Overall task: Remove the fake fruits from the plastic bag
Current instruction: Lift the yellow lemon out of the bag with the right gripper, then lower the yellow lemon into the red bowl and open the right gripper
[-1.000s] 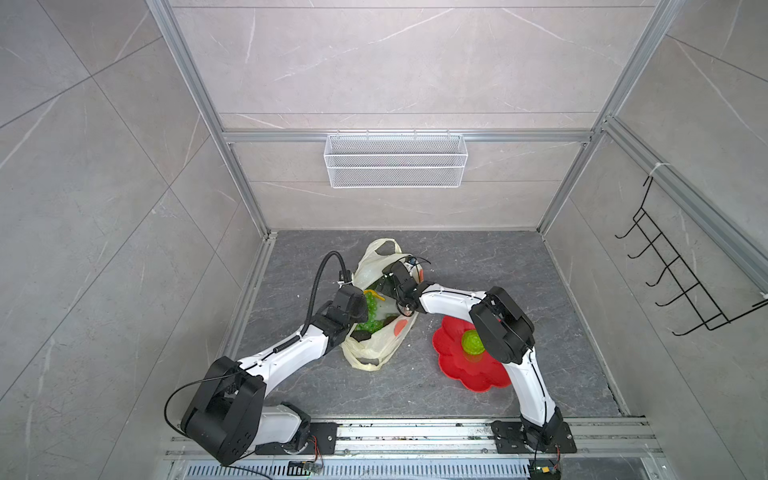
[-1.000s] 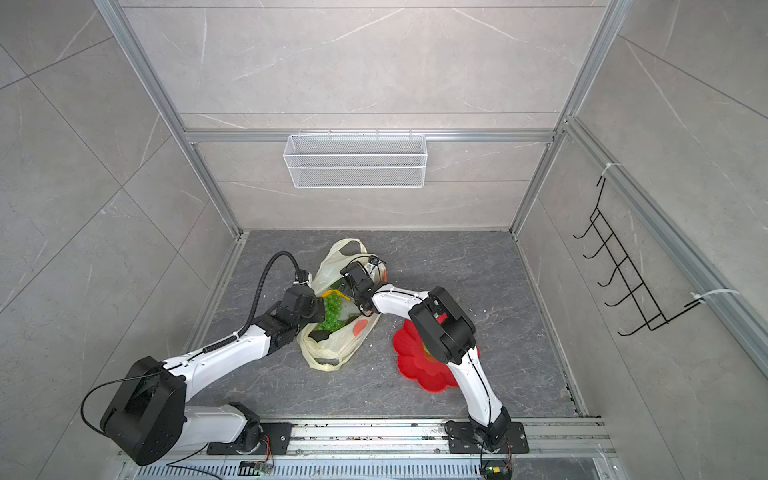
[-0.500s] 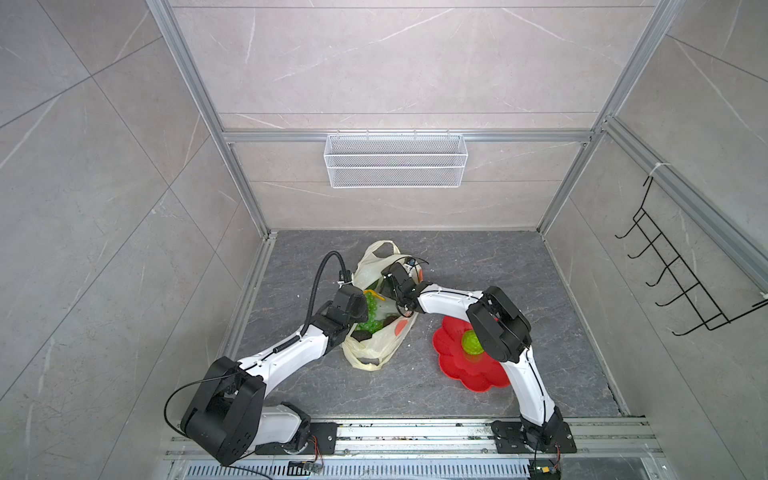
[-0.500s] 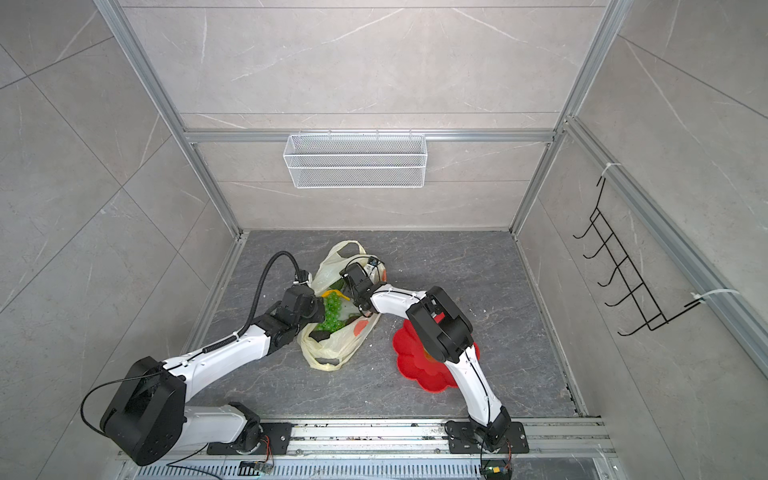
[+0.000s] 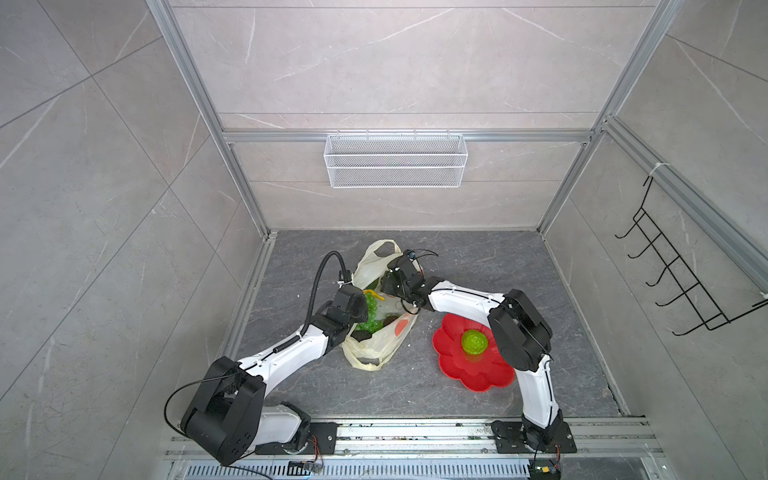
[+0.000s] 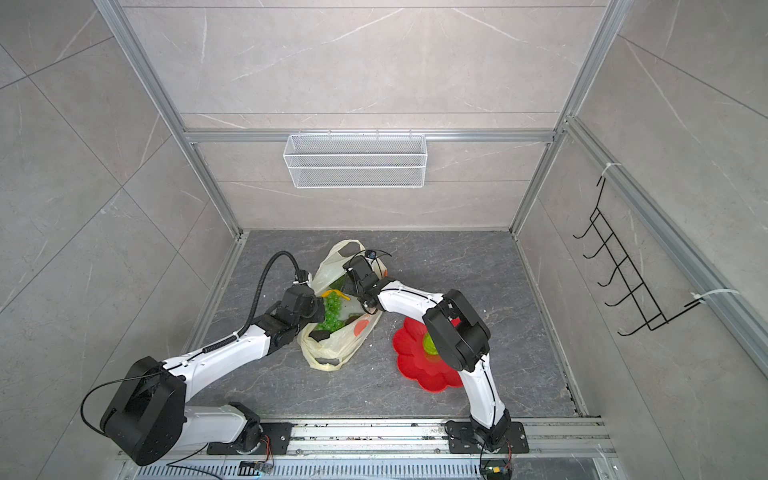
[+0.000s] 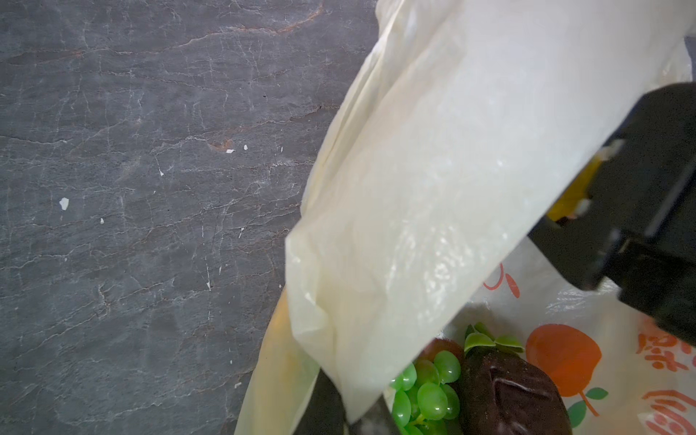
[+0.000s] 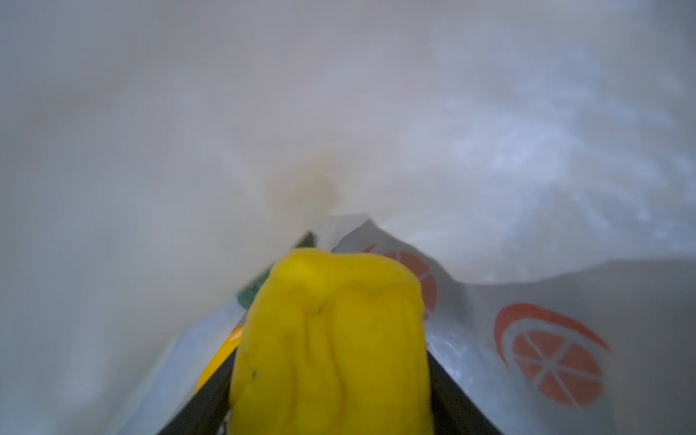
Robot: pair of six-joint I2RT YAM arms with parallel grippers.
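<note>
Right tool (image 8: 331, 380) gripping yellow fruit (image 8: 331, 320) inside plastic bag (image 7: 433, 169), left tool (image 7: 350, 414), as I see it, pinched tight on bag's edge, grape bunch (image 7: 429, 388) inside bag.

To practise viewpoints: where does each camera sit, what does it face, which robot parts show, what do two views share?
Both top views: high in front, looking down at bag, plate; left arm, right arm show.
Left wrist: on left arm, facing floor, bag; left jaws pinch it.
Right wrist: at bag mouth, facing yellow fruit between right jaws.
Shared: grapes, in left wrist and both top views.
</note>
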